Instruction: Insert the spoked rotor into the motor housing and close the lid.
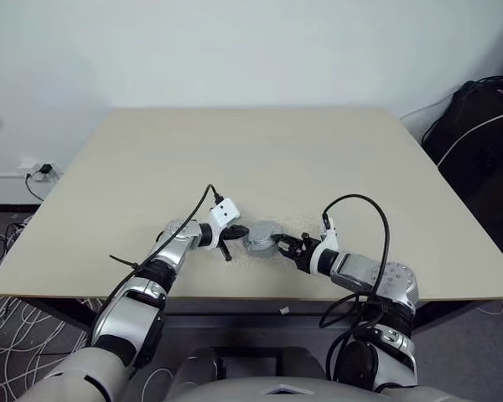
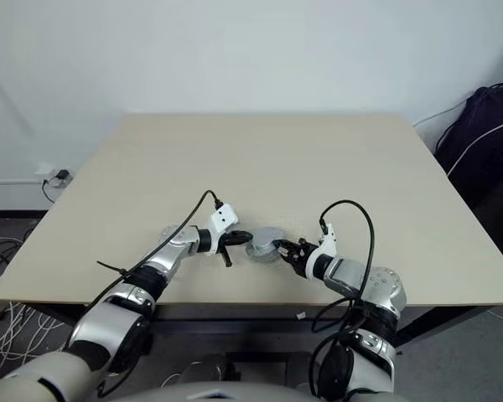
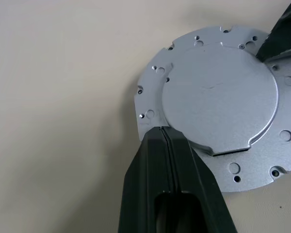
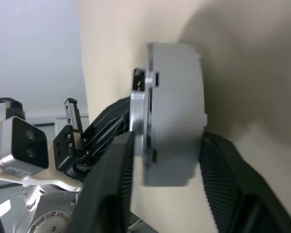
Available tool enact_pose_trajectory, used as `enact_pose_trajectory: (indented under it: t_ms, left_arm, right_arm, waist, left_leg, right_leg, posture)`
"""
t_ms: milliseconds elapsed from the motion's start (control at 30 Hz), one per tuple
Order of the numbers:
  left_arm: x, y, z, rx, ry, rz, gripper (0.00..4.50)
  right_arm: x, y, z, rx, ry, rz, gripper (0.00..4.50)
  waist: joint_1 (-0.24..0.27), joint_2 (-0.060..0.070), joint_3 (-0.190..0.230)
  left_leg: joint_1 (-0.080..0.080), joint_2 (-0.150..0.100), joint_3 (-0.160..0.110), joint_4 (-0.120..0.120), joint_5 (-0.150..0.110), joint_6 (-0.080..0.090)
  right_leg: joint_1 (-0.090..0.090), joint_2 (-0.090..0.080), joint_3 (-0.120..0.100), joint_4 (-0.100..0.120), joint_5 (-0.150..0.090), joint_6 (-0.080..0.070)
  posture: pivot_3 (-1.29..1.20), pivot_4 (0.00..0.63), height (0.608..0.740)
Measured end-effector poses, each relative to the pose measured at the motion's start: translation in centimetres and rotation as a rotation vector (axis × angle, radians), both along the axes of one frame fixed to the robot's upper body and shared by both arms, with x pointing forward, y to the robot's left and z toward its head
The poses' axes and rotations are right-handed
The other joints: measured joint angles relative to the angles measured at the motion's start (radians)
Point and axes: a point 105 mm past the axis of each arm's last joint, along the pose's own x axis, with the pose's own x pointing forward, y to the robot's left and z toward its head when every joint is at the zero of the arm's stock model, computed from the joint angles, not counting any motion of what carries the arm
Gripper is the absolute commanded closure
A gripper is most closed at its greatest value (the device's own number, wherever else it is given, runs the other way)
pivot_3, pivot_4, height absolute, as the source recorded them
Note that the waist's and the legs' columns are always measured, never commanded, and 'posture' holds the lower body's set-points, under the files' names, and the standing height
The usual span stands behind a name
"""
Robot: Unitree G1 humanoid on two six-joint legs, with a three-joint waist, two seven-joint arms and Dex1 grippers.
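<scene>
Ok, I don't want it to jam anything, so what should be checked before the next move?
1. Left gripper shut, tips against the flange edge of the silver disc assembly: ok.
2. Right gripper straddles the assembly, one finger on each side, both seemingly in contact: ok.
3. Assembly is held up off the table: ok.
4. Raised round cover seated flush all around: cannot tell.
5. Spoked rotor inside: cannot tell, since the closed silver face hides the interior.

Silver-black arms, black cables, white wrist cameras.
</scene>
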Motion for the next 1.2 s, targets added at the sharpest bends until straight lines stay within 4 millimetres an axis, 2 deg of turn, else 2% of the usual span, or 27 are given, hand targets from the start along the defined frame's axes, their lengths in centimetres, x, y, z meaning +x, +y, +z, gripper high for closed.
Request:
enact_pose_trajectory:
  t_ms: [267, 867, 1067, 1200]
  left_arm:
    - [0.0, 0.0, 0.0, -0.003, -0.001, 0.0, 4.5]
    - [0.1, 0.3, 0.3, -0.049, 0.005, 0.04, 4.5]
    - [-0.3, -0.8, 3.4, -0.197, -0.039, 0.019, 4.5]
    - [-0.5, -0.1, 5.3, -0.316, -0.035, 0.085, 4.5]
  right_arm:
    - [-0.5, 0.2, 0.0, 0.009, 0.016, 0.033, 3.27]
    - [-0.2, 0.3, 0.0, 0.013, 0.013, 0.005, 3.27]
    - [-0.1, 0.5, 0.0, 0.014, 0.011, 0.004, 3.27]
    - [-0.1, 0.5, 0.0, 0.014, 0.011, 0.004, 3.27]
  waist:
    - [0.0, 0.0, 0.0]
    - [-0.006, 0.0, 0.0]
    - [-0.011, 0.0, 0.0]
    - [-0.018, 0.001, 0.0]
  left_leg:
    - [0.0, 0.0, 0.0, 0.0, 0.0, 0.0]
    - [0.0, 0.0, 0.0, 0.0, 0.0, 0.0]
    - [0.0, 0.001, 0.0, 0.0, 0.0, 0.0]
    - [0.0, 0.001, 0.0, 0.0, 0.0, 0.0]
  right_leg:
    - [0.0, 0.0, 0.0, 0.0, 0.0, 0.0]
    - [0.0, 0.0, 0.0, 0.0, 0.0, 0.0]
    - [-0.001, 0.001, 0.001, 0.0, 0.0, 0.0]
    - [-0.001, 0.001, 0.002, 0.0, 0.0, 0.0]
  posture:
    - [0.0, 0.0, 0.74]
    - [0.0, 0.0, 0.74]
    - [0.0, 0.0, 0.74]
    - [0.0, 0.0, 0.74]
